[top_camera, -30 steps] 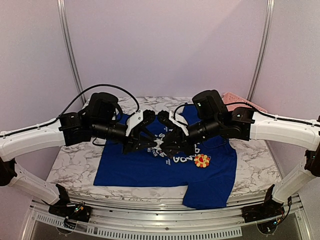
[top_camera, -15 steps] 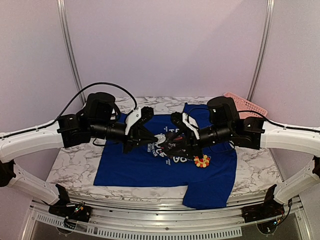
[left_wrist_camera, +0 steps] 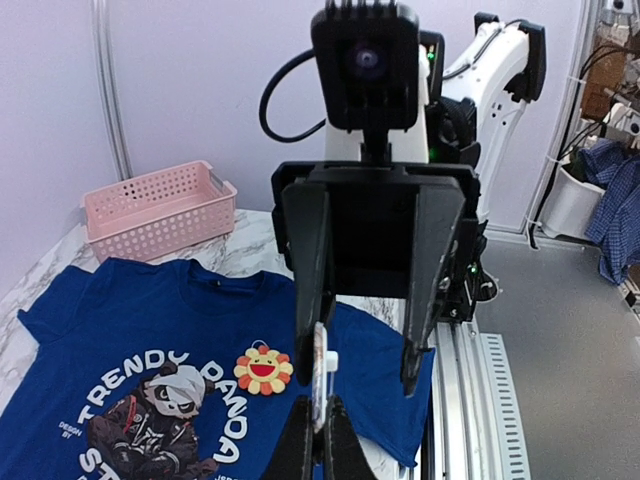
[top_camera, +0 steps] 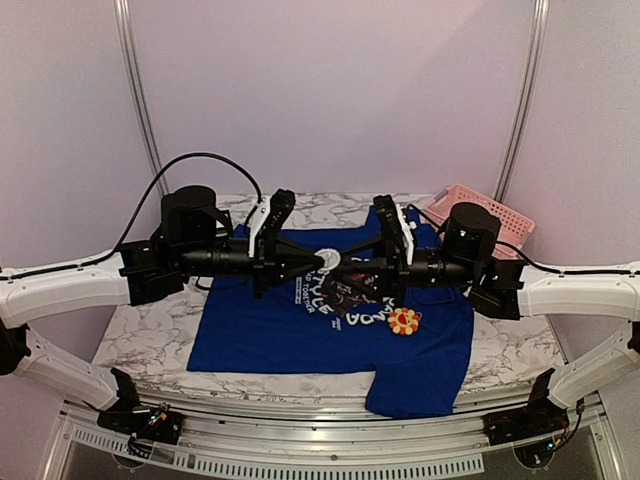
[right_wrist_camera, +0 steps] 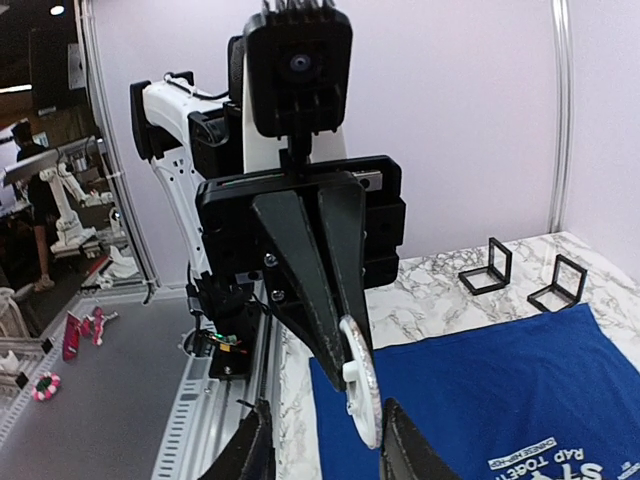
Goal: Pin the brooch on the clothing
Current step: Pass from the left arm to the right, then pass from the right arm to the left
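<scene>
Step, I judged: pre-pinning, in mid-air | left fingers (right_wrist_camera: 300, 280) were clamped on the brooch, a thin white disc (right_wrist_camera: 362, 395) | right fingers (left_wrist_camera: 428, 270) stood part open astride it, holding nothing | smiley flower lay flat on T-shirt (top_camera: 250, 340) beside the lettering | next, I reckoned: right fingers must close on the brooch

A pink perforated plastic basket (top_camera: 490, 205) sits at the far right corner of the white marble-patterned counter (top_camera: 150, 335) before me. Two small black L-shaped brackets (right_wrist_camera: 488, 268) stand upright on it, side by side.
</scene>
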Action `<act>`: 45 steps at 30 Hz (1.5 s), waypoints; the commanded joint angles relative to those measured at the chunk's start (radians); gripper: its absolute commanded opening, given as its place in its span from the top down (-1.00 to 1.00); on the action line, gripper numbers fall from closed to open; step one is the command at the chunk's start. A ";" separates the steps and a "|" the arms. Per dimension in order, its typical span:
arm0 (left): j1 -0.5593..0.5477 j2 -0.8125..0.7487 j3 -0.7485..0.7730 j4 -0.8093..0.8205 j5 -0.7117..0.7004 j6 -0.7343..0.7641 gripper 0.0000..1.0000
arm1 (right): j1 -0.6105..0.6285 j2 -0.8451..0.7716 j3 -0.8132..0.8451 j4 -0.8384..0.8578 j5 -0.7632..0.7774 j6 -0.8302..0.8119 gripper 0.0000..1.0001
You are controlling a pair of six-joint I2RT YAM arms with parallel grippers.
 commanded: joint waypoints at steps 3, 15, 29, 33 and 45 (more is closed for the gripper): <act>0.004 -0.005 -0.020 0.061 0.017 -0.031 1.00 | -0.001 0.061 0.029 0.095 -0.057 0.077 0.49; 0.003 -0.004 -0.022 0.063 0.030 -0.018 1.00 | 0.000 0.081 0.031 0.146 -0.091 0.090 0.70; -0.019 -0.013 -0.025 0.050 0.036 0.079 1.00 | -0.003 0.094 0.051 0.124 -0.094 0.121 0.98; -0.023 -0.018 -0.026 0.040 0.036 0.111 1.00 | -0.005 0.096 0.049 0.116 -0.084 0.128 1.00; 0.048 -0.038 0.042 -0.156 0.081 0.161 0.43 | -0.007 0.061 0.028 0.069 -0.093 0.088 1.00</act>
